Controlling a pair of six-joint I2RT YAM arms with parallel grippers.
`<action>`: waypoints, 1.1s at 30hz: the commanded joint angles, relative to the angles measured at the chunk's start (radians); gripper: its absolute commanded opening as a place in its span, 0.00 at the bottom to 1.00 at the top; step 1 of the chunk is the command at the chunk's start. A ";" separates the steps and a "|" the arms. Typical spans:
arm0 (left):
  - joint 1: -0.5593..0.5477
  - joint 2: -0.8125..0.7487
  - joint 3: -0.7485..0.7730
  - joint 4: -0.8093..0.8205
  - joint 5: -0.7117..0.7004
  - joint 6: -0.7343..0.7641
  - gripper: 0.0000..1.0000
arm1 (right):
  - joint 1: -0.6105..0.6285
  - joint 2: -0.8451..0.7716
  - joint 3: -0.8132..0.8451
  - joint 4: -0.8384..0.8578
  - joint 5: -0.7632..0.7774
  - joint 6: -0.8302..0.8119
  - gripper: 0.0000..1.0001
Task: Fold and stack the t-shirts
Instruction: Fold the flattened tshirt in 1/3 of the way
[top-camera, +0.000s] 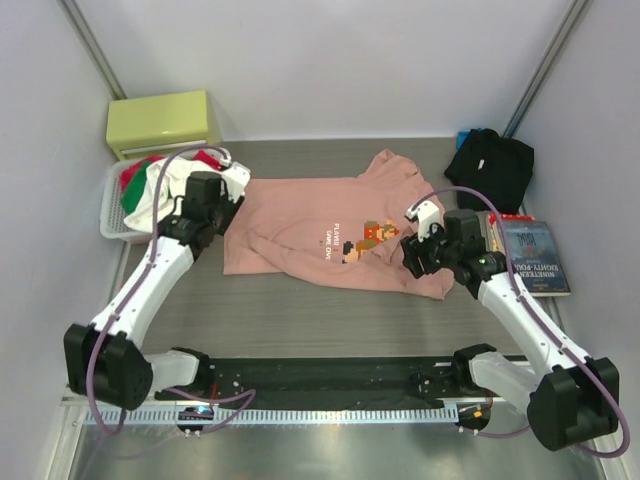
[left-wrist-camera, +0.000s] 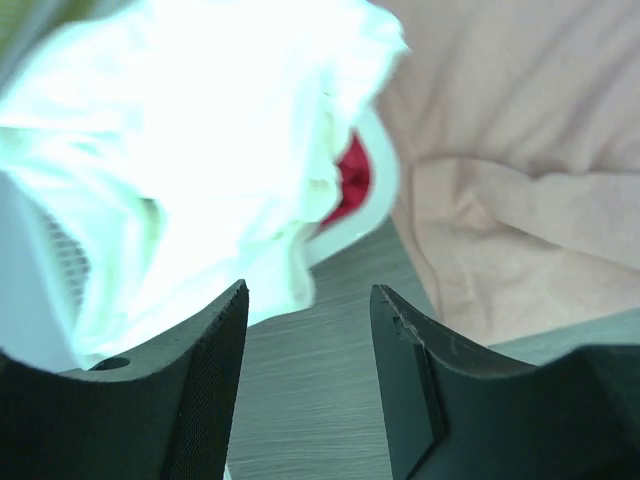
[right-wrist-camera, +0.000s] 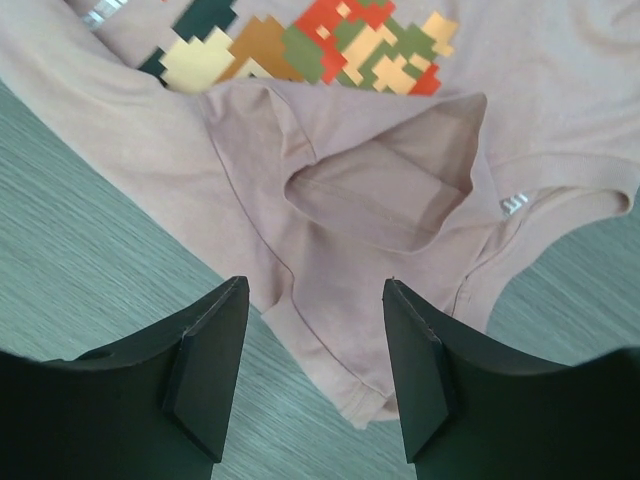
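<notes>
Hovering empty, my left gripper (left-wrist-camera: 308, 300) gapes by the white basket (top-camera: 108, 222) of white, red and green clothes (top-camera: 155, 195), my right gripper (right-wrist-camera: 315, 290) open over the salmon-pink t-shirt (top-camera: 300, 225) mid-table, black t-shirt (top-camera: 490, 165) far right.

The left arm (top-camera: 150, 280) reaches forward and slightly inward from its base, with the wrist pitched down. The left tool (left-wrist-camera: 308, 300) is parted: both dark fingers (left-wrist-camera: 200, 380) stand clear of each other. The right arm (top-camera: 520, 300) reaches forward and inward toward the centre, wrist pitched down. The right tool (right-wrist-camera: 315, 290) is likewise spread, clamping nothing.
</notes>
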 joint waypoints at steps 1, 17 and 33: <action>0.018 -0.075 0.026 -0.088 -0.019 -0.040 0.53 | -0.030 0.051 0.038 -0.004 0.035 0.026 0.62; 0.020 -0.241 -0.015 -0.243 0.100 -0.092 0.51 | -0.048 0.227 0.101 0.009 0.049 0.051 0.56; 0.020 -0.270 -0.077 -0.228 0.041 -0.042 0.52 | -0.180 0.431 0.189 0.026 0.005 0.031 0.56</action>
